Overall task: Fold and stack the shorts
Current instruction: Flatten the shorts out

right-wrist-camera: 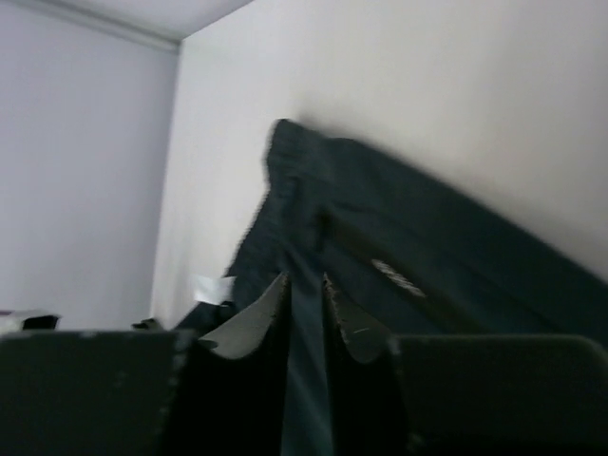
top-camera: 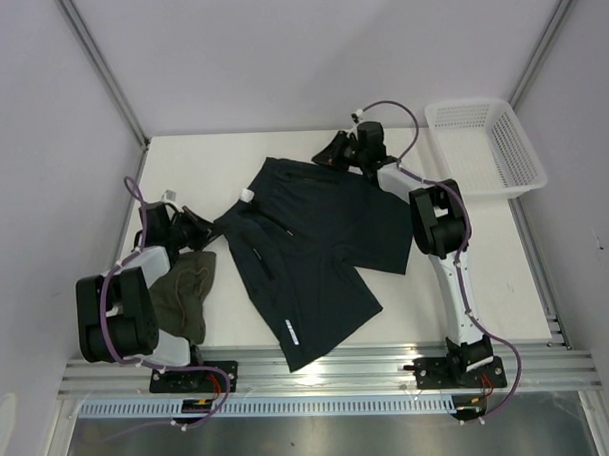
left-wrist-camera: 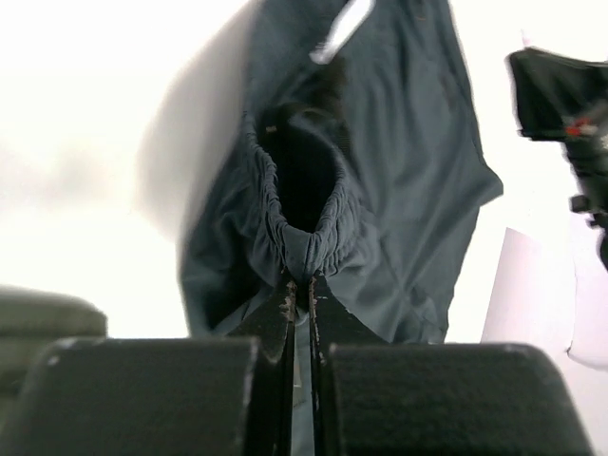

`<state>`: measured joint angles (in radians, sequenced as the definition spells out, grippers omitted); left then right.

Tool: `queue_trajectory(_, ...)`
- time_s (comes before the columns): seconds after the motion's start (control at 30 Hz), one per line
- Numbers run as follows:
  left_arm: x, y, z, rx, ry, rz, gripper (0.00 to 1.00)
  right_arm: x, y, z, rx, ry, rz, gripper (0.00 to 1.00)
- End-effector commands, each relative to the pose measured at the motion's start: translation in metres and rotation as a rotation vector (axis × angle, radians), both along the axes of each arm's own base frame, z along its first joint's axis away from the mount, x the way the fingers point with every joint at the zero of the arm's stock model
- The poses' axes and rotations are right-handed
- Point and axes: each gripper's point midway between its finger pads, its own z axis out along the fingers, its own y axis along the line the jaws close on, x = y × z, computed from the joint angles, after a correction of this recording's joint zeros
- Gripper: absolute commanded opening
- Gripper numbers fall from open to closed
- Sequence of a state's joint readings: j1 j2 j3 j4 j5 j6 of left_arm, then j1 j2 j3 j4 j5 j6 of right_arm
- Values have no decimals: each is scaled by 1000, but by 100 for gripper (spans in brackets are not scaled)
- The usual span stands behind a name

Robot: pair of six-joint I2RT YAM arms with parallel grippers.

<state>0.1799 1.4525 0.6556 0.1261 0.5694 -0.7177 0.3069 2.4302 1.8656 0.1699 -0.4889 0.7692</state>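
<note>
The dark navy-teal shorts lie spread on the white table, waistband at the left side, one leg reaching the near edge. My left gripper is shut on their elastic waistband at the left corner; the left wrist view shows the gathered band pinched between the fingertips. My right gripper is closing at the far outer side edge of the shorts; the right wrist view shows the dark cloth between the fingers. The olive-green shorts lie crumpled by the left arm.
A white mesh basket stands at the far right of the table. The grey side walls close in left and right. The right arm stretches along the right side of the navy shorts.
</note>
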Motion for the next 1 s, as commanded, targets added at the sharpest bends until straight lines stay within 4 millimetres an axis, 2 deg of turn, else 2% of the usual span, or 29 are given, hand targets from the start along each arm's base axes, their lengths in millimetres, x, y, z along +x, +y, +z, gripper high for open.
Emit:
queue_trajectory(0.0,-1,12,1,-6,-25,42,0,-2,32,-1,69,-12,61,19)
queue_trajectory(0.03,0,12,1,-8,-27,40,0,-2,36,-5,78,-5,64,10)
queue_trajectory(0.1,-1,11,0,-9,-30,40,0,-1,42,-13,88,11,57,3)
queue_trajectory(0.13,-4,11,-3,-11,-23,40,0,-1,42,-25,80,32,48,1)
queue_trajectory(0.47,-12,26,-7,33,-19,96,0,16,21,-72,5,134,-57,0)
queue_trajectory(0.63,-13,44,-1,130,-15,152,0,30,2,-80,1,162,-120,0)
queue_trajectory(0.67,-13,46,3,150,-23,158,0,37,-4,-75,7,152,-135,0)
queue_trajectory(0.73,-10,53,8,191,-31,172,0,43,-11,-85,9,171,-152,0)
queue_trajectory(0.77,-11,53,7,195,-27,170,0,50,-19,-80,25,166,-165,0)
queue_trajectory(0.97,-7,57,-2,215,-4,164,0,57,-38,-81,1,150,-179,0)
